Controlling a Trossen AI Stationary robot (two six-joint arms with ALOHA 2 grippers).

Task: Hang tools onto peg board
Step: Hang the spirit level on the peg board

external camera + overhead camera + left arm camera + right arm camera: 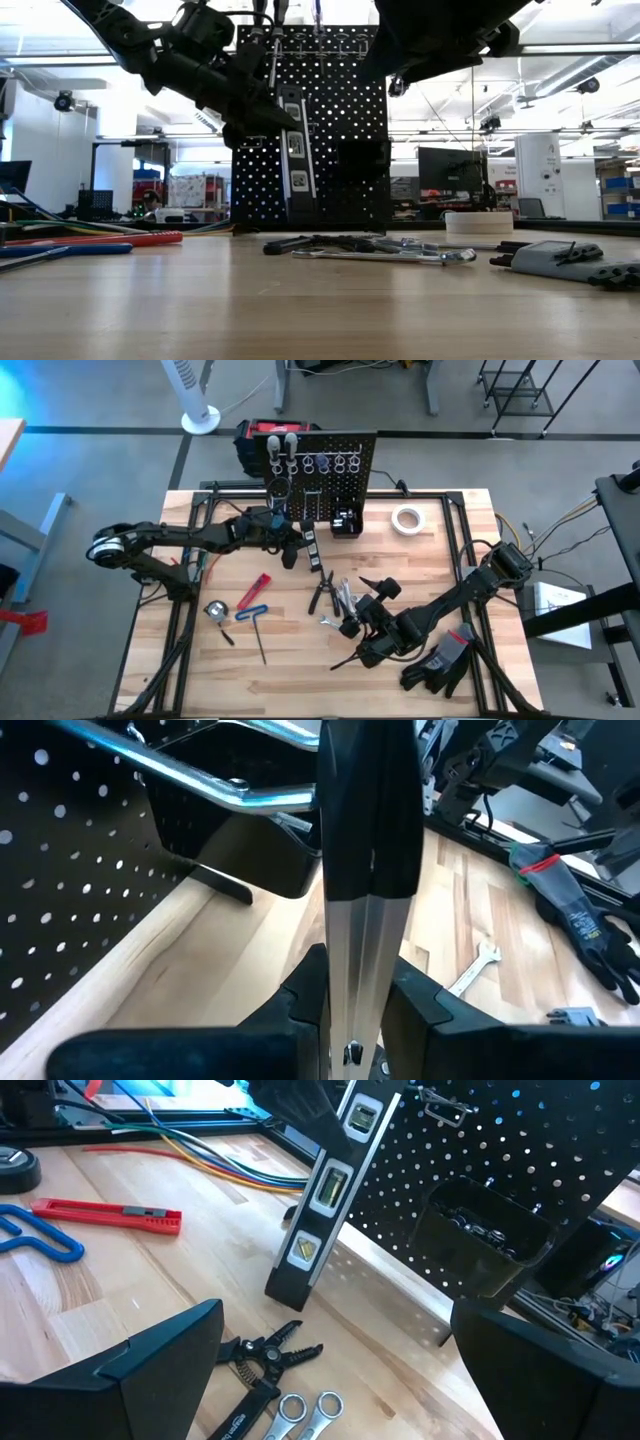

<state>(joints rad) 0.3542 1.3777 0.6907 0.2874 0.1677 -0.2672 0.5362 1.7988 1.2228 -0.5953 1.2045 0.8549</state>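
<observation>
The peg board stands upright at the table's far middle, with silver ring hooks along its top, a few tools hanging on it and a small black bin. A small black-and-silver level hangs tilted in front of it. My left gripper is shut on the level. My right gripper hangs open and empty above black pliers and silver wrenches that lie flat on the table. My left gripper pinches the level between its two fingers, on the narrow silver body toward its upper end. The fingers come slanting down from the table's left. The level leans steeply, and its lower end hangs a little above the table near the board's foot.
A red utility knife, a blue hex key and a tape measure lie left of centre. Black gloves lie near right, a white tape roll far right. A red-and-black box stands behind the board.
</observation>
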